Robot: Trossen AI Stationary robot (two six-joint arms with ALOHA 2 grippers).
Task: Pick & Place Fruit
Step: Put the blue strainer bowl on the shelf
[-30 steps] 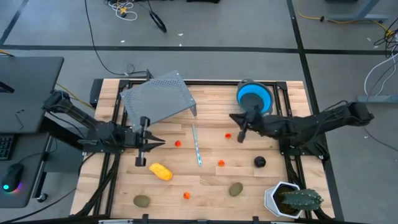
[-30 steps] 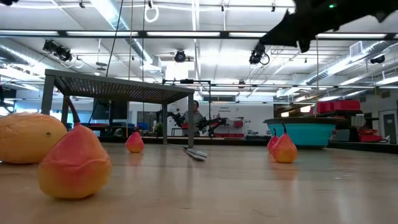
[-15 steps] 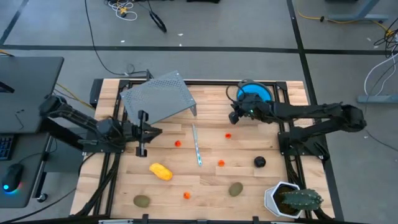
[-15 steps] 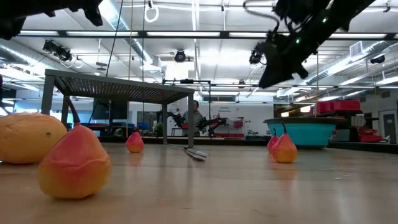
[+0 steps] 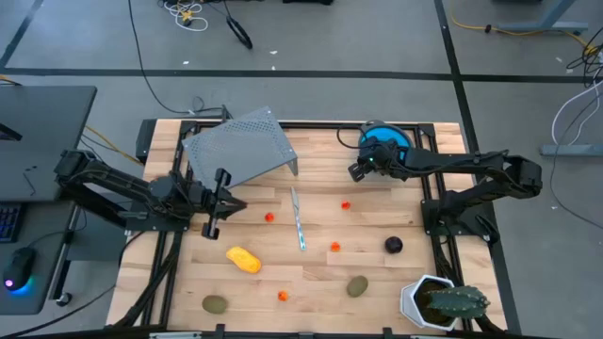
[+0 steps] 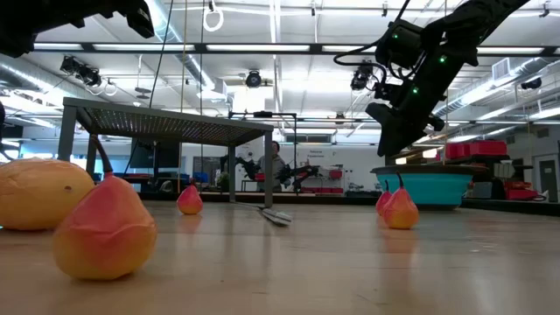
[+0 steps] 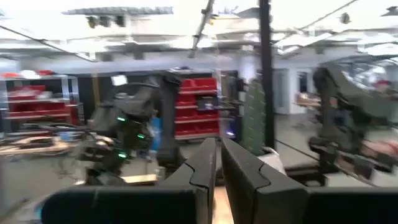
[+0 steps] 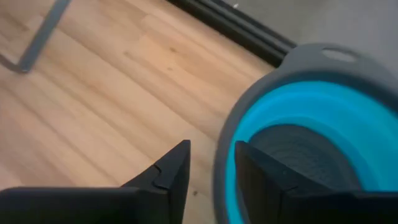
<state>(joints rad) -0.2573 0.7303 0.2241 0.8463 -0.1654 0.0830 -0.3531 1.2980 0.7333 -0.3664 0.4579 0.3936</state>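
Fruit pieces scattered on the wooden table (image 5: 320, 273), none in the blue bowl (image 5: 386, 146) at the far right. Yellow oblong fruit (image 5: 243, 259) toward the near left, just below the left gripper (image 5: 214, 206). Two olive-brown ovals near the front edge: one at the left (image 5: 215, 303), one more to the right (image 5: 357, 286). Black ball (image 5: 393, 246) on the right side. Tiny orange-red balls spread around the middle: one (image 5: 269, 217) beside the thin silvery stick (image 5: 298, 218), one (image 5: 346, 203) below the bowl, one (image 5: 334, 247) past the stick's near end, one (image 5: 283, 295) close to the front.

Right gripper (image 8: 208, 165) up above the bowl's left rim, fingers a little apart, holding nothing. Left gripper raised over the table's left side, next to the grey metal rack (image 5: 239, 149), fingers pressed together and empty. Spiky green plant in a white pot (image 5: 440, 301) at the near right corner.
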